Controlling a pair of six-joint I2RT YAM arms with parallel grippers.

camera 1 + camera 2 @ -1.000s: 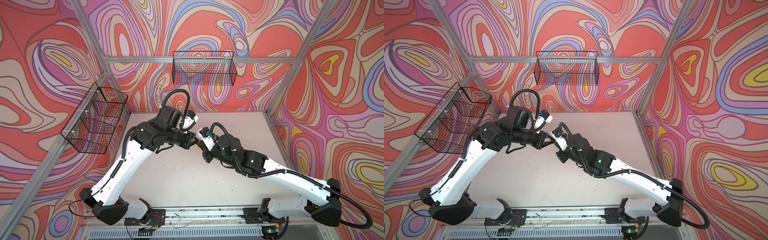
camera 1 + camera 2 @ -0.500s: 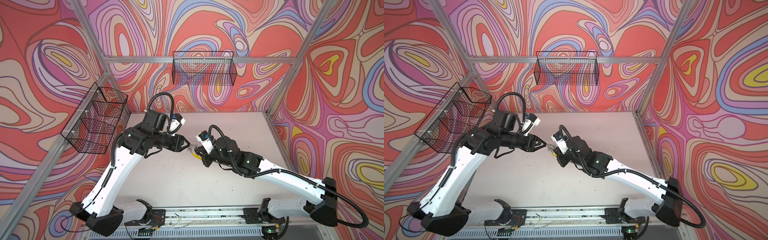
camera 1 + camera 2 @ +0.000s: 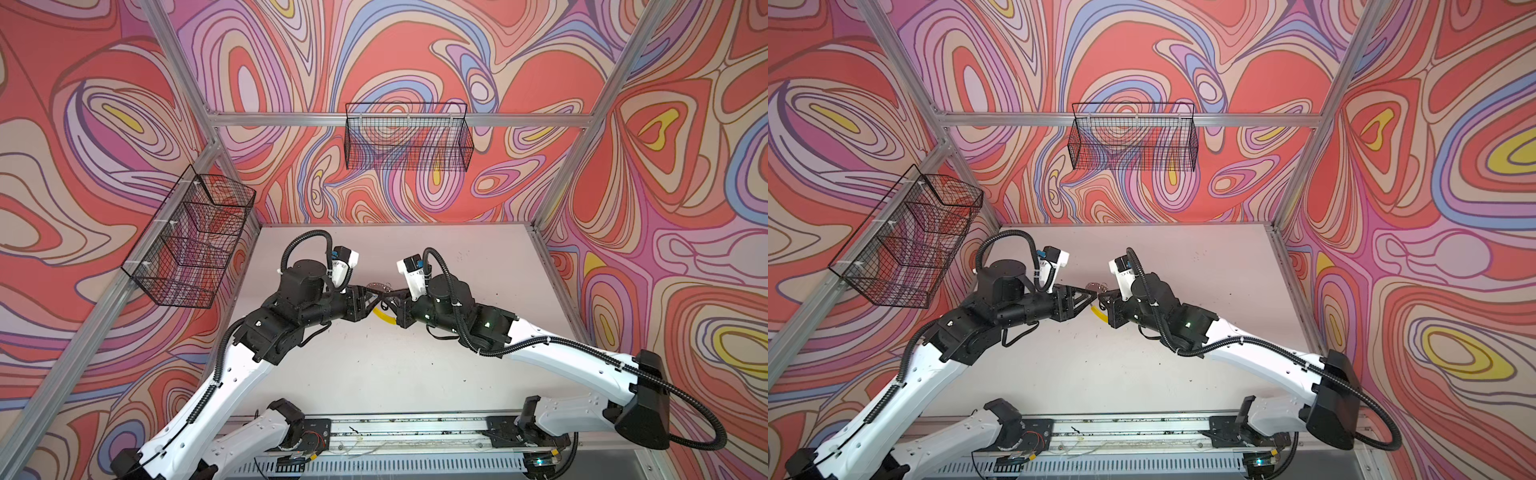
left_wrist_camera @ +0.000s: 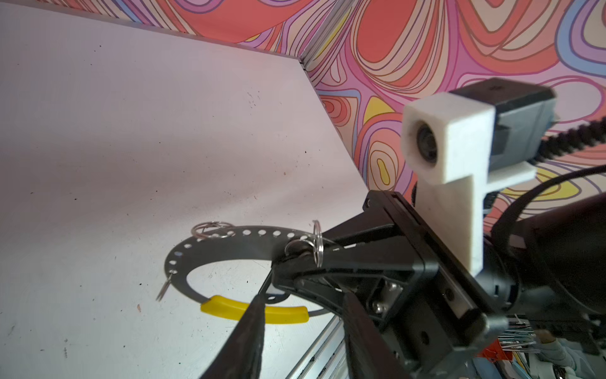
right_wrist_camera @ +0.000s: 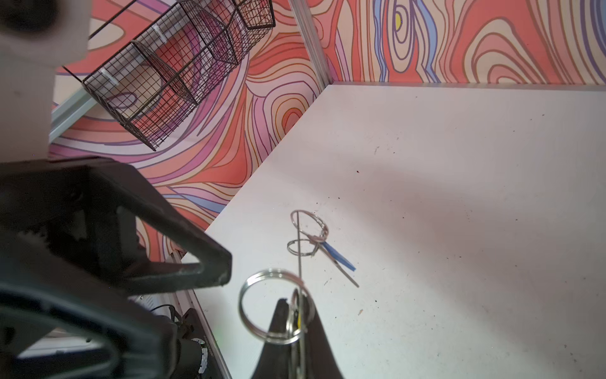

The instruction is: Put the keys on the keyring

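Since the left pincer (image 3: 371, 297) stands partly open with nothing between its fingers (image 4: 251, 325), it seems to be lining up on the keyring (image 4: 229, 241). The keyring is held above the table (image 4: 114, 131) at mid-table, between the two arms. The left fingertips sit just beside the ring's inner edge, close to the yellow sleeve (image 4: 255, 311).

To the right, the right pincer (image 4: 290, 259) is closed flat on the ring's band and carries it alone.

My judgement is that the step is a handover of work: the right side holds the ring steady while the left side comes in for a loop. To do it well:
- The right clamp should be firm, because the thin band will likely twist if nudged.
- The left fingers should come in along the plane of the ring.
- They should close only once wire or band lies squarely between them.
- They should stay clear of the dangling blue-tagged key (image 5: 339, 259), which hangs from a loop at the rim.

Counted, left to right:
- two wire baskets (image 3: 189, 241) on the walls
- two pincers
- one keyring with one yellow sleeve
- at least four wire loops (image 4: 211, 229)
- two keys in sight

The black-tagged key hangs by the right pincer.
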